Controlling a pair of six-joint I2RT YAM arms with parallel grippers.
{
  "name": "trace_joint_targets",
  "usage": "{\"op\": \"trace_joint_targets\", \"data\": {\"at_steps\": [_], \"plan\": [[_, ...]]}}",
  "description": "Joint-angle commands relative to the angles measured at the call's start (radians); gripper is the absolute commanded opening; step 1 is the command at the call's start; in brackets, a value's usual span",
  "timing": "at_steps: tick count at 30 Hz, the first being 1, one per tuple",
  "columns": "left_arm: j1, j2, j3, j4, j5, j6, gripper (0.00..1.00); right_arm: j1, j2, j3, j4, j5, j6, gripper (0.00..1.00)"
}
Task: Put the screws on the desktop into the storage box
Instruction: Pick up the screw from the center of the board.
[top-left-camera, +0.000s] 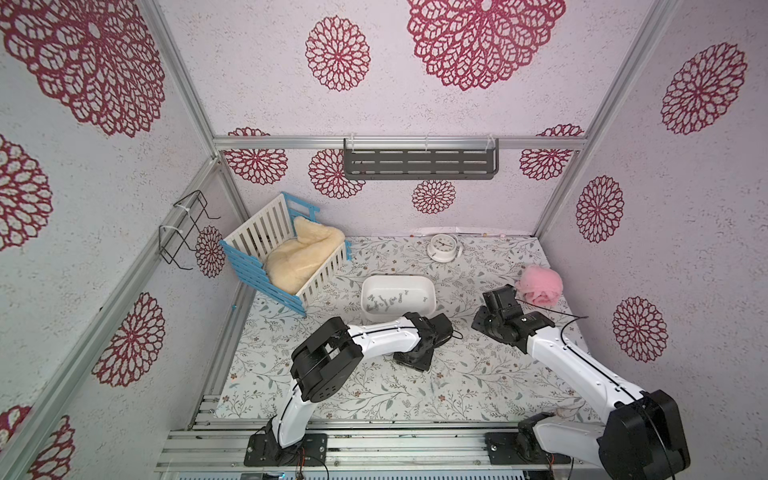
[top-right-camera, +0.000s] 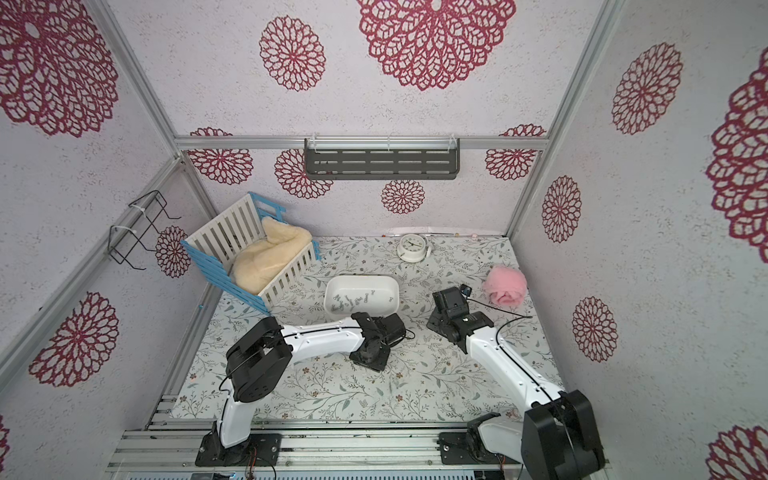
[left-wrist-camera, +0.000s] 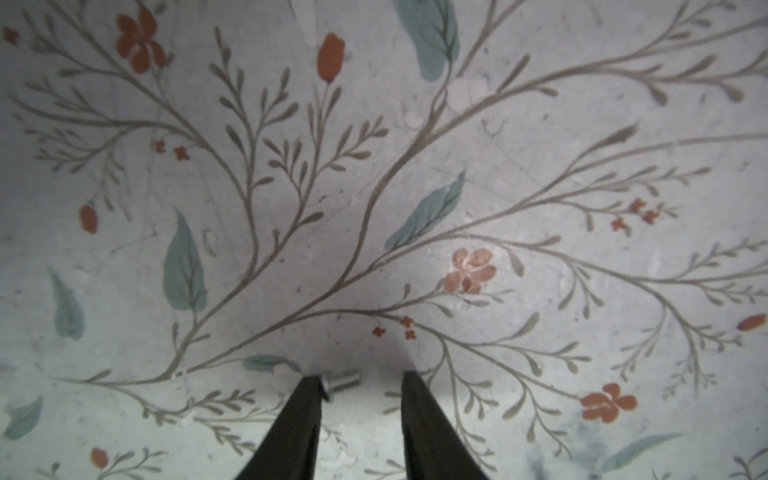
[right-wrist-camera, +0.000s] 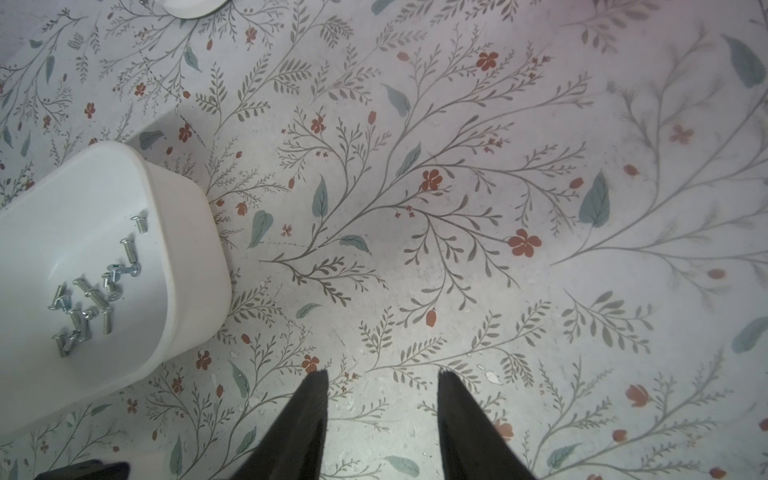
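White storage box (top-left-camera: 415, 286), mid-frame in a top view, holds clustered silver screws (top-left-camera: 384, 302); one screw (left-wrist-camera: 344, 380) lies on the floral table (left-wrist-camera: 540, 166).

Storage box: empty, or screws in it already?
Not empty: the storage box holds a cluster of screws on its floor, seen in the right wrist view.

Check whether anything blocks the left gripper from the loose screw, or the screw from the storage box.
Nothing visible does. The screw lies between the open jaws of the left gripper, against one finger. Toward the storage box only bare desktop shows, then the box's low wall.
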Motion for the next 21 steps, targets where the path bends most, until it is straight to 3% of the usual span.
{"op": "trace_joint_targets", "data": {"at_steps": [1, 21], "plan": [[-0.01, 0.051, -0.002, 0.006, -0.032, 0.011, 0.35, -0.001, -0.014, -0.002, 0.03, -0.005, -0.016, 0.47], [-0.006, 0.036, -0.044, 0.006, -0.047, 0.023, 0.26, -0.001, -0.008, -0.005, 0.039, -0.021, -0.018, 0.47]]}}
